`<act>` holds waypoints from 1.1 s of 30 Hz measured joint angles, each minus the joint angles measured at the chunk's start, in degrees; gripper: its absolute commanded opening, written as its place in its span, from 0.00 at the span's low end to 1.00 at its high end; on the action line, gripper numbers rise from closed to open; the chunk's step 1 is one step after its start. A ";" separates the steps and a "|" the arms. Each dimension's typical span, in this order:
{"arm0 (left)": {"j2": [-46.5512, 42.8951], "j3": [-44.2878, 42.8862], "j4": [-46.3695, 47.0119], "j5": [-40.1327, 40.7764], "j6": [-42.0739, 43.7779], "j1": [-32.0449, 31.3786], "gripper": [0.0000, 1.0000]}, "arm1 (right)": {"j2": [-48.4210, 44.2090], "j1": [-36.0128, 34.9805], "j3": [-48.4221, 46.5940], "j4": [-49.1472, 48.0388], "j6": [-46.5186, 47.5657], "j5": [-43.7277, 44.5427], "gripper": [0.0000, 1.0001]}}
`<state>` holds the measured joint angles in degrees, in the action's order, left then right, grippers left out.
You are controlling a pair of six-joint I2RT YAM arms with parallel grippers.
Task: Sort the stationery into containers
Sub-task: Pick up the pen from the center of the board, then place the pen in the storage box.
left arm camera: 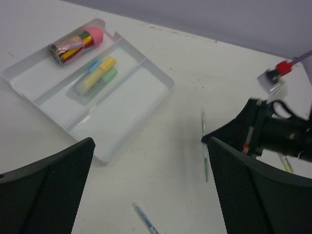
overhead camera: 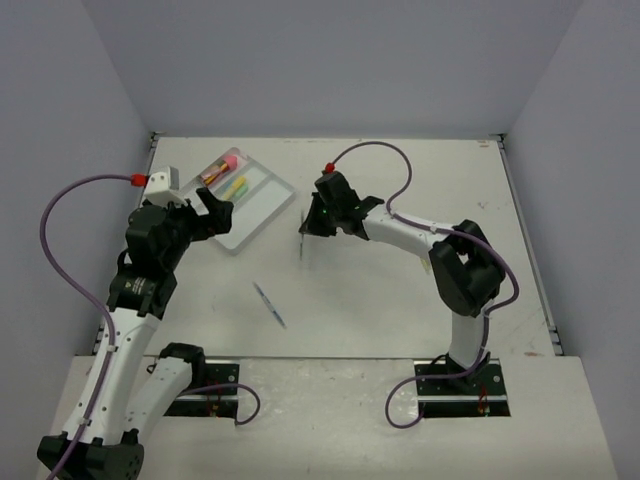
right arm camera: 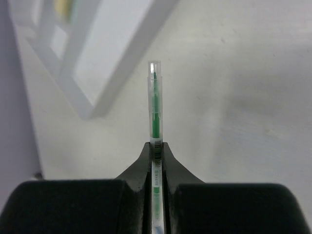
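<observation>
The white three-compartment tray (overhead camera: 262, 212) lies at the back left. One outer compartment holds the pink-capped tube (left arm camera: 78, 43), and the middle one holds yellow, blue-capped and pale green highlighters (left arm camera: 97, 74). The other outer compartment (left arm camera: 122, 105) is bare. My right gripper (overhead camera: 312, 226) is shut on a thin green pen (right arm camera: 155, 105), held just right of the tray's near corner (right arm camera: 83, 105); the pen also shows in the left wrist view (left arm camera: 204, 153). My left gripper (left arm camera: 151, 195) is open and empty, above the table beside the tray's near edge. A thin blue pen (overhead camera: 270, 305) lies on the table.
Another thin yellowish pen (left arm camera: 285, 164) lies on the table near the right arm. The table's side walls stand left, right and behind. The right arm (overhead camera: 460, 265) reaches across the middle of the table.
</observation>
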<state>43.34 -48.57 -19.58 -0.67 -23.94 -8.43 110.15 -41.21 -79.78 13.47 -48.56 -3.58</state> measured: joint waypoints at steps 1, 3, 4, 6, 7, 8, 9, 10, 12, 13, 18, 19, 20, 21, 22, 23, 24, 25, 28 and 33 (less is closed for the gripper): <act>-0.01 0.91 -0.51 0.04 0.33 0.00 1.00 | 0.44 0.40 -2.11 -0.95 -2.47 0.14 0.00; 0.30 2.72 -2.05 0.12 1.06 0.00 1.00 | 2.15 0.50 -7.02 -2.46 -7.10 0.63 0.00; 0.34 3.28 -2.83 0.40 1.27 0.00 1.00 | 3.69 0.39 -10.47 -2.77 -9.34 0.76 0.00; 0.30 3.81 -3.79 1.08 1.93 0.00 1.00 | 7.53 0.22 -17.68 -3.23 -12.78 1.02 0.00; 0.21 4.00 -4.02 1.42 2.24 0.00 1.00 | 9.62 0.15 -21.24 -3.28 -14.25 1.04 0.00; 0.04 4.22 -3.97 1.73 2.47 0.00 1.00 | 11.81 0.09 -24.63 -3.03 -15.52 0.88 0.00; -0.17 4.52 -3.91 2.03 2.65 -0.01 1.00 | 14.01 0.04 -27.88 -2.69 -16.57 0.75 0.00; -0.44 4.91 -3.84 2.33 2.81 -0.02 1.00 | 16.24 -0.01 -31.02 -2.21 -17.43 0.61 0.00; -0.90 5.76 -3.98 2.83 3.27 -0.02 1.00 | 21.66 -0.02 -38.16 -0.50 -18.83 0.23 0.00; -0.99 6.08 -4.01 2.91 3.53 -0.02 1.00 | 23.92 -0.02 -40.73 -0.01 -19.28 -0.03 0.00; -1.31 6.31 -4.08 3.29 3.87 -0.02 1.00 | 29.02 -0.15 -42.17 2.74 -20.92 -0.18 0.05; -1.37 6.31 -4.07 3.31 3.93 -0.02 1.00 | 29.14 -0.20 -41.45 3.09 -21.03 -0.11 0.09; -1.39 6.31 -4.04 3.32 4.01 -0.02 1.00 | 29.17 -0.27 -40.77 3.33 -21.10 -0.01 0.24; -1.34 6.31 -4.05 3.33 4.02 -0.02 1.00 | 29.18 -0.40 -40.19 3.32 -21.10 0.03 0.39; -1.28 6.31 -4.06 3.32 4.01 -0.02 1.00 | 29.18 -0.54 -39.65 3.24 -21.10 0.05 0.45; -1.17 6.31 -4.04 3.30 4.00 -0.02 1.00 | 29.16 -0.69 -39.21 3.08 -21.14 0.03 0.49; -1.04 6.31 -4.05 3.29 4.00 -0.02 1.00 | 29.16 -0.86 -38.83 3.05 -20.98 0.04 0.52; -0.92 6.31 -4.05 3.29 4.00 -0.02 1.00 | 29.16 -1.03 -38.46 3.02 -20.82 0.04 0.55; -0.06 6.31 -4.04 3.21 3.65 -0.02 1.00 | 29.11 -1.34 -37.95 3.02 -19.30 0.00 0.57; 2.60 6.16 -4.83 3.89 2.06 -0.02 1.00 | 25.34 -1.83 -36.26 4.21 -10.43 1.00 0.54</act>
<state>45.94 -42.41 -24.41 3.22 -21.88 -8.45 135.49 -43.04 -116.04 17.69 -58.99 -2.58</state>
